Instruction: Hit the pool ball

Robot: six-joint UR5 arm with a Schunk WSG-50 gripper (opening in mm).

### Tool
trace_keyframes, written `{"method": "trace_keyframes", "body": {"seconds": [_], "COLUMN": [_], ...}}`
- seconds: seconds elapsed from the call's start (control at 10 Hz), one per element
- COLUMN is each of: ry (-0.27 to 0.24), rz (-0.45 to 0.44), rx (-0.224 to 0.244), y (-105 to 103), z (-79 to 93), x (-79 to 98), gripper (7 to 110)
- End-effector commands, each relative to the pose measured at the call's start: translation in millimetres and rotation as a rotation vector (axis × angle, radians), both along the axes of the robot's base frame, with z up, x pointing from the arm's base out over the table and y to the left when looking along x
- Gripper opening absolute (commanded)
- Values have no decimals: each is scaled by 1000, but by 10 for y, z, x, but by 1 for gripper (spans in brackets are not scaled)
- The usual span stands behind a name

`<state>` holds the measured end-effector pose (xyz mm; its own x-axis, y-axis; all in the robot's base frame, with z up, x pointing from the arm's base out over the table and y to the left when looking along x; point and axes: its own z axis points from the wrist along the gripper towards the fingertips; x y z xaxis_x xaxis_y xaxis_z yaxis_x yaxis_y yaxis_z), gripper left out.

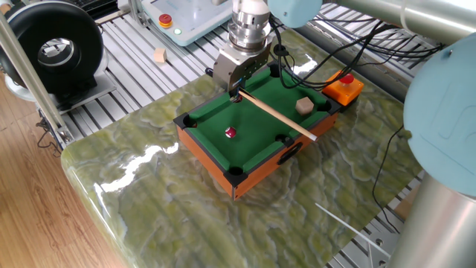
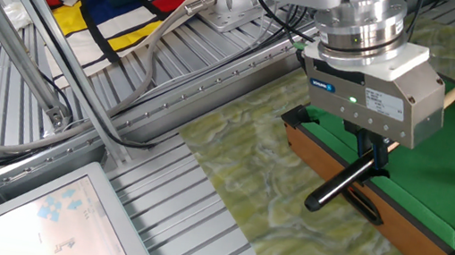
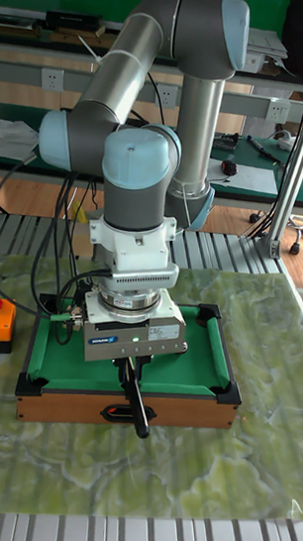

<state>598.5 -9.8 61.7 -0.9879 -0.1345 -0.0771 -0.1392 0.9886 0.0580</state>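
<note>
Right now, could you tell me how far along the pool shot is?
Done: the pincer is shut on the thin wooden cue stick, which lies across the small green-felt pool table. In hand: the cue is held over the felt. Left: the strike; the tiny dark-red pool ball sits on the felt, apart from the cue.

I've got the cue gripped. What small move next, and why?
Probably swing the cue sideways across the felt toward the pool ball. The gripper is shut on its dark handle end, the shaft lies slanted over the green table, and the ball sits apart from it, nearer the front rail.
</note>
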Motion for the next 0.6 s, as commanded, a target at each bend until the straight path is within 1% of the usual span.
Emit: {"method": "trace_keyframes", "body": {"seconds": [0.0,0.1,0.2,0.5], "ry": [4,9,8,11], "rz": [-14,-18,-14,-6], "rx": [27,31,9,8], "y": [73,87,41,80], "z": [38,50,57,85], "x": [12,5,10,48], "gripper": [7,7,7,7]}}
